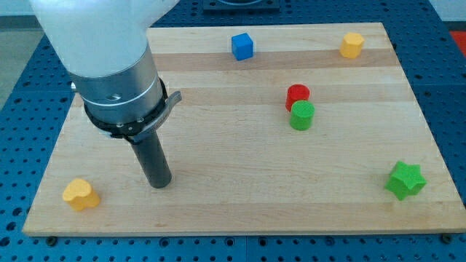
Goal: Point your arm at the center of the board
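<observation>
My tip (159,184) rests on the wooden board (233,145) at its lower left, well left of the board's middle. A yellow heart-shaped block (80,194) lies to the tip's lower left. A red cylinder (297,94) and a green cylinder (301,116) touch each other right of the board's middle. A blue cube (242,46) sits near the top edge. An orange-yellow block (352,44) is at the top right. A green star (405,180) is at the lower right.
The arm's white and metal body (109,58) hides the board's upper left corner. A blue perforated table (22,167) surrounds the board.
</observation>
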### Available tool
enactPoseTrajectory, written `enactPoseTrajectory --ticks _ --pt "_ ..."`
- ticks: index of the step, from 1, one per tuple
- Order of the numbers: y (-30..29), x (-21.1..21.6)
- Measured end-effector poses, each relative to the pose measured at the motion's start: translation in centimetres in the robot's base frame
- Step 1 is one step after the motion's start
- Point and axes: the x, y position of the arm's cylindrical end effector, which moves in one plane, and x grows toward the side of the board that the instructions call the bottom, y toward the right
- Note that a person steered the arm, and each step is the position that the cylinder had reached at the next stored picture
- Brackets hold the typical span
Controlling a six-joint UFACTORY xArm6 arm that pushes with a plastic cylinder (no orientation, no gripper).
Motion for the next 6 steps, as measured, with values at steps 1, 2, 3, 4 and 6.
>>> enactPoseTrajectory --ticks 1,2,3,4,6 --pt "0.0 0.0" --pt "0.5 -1.6" --pt "3.4 -9.0" --pt "3.4 -9.0" --pt "8.6 -13.7"
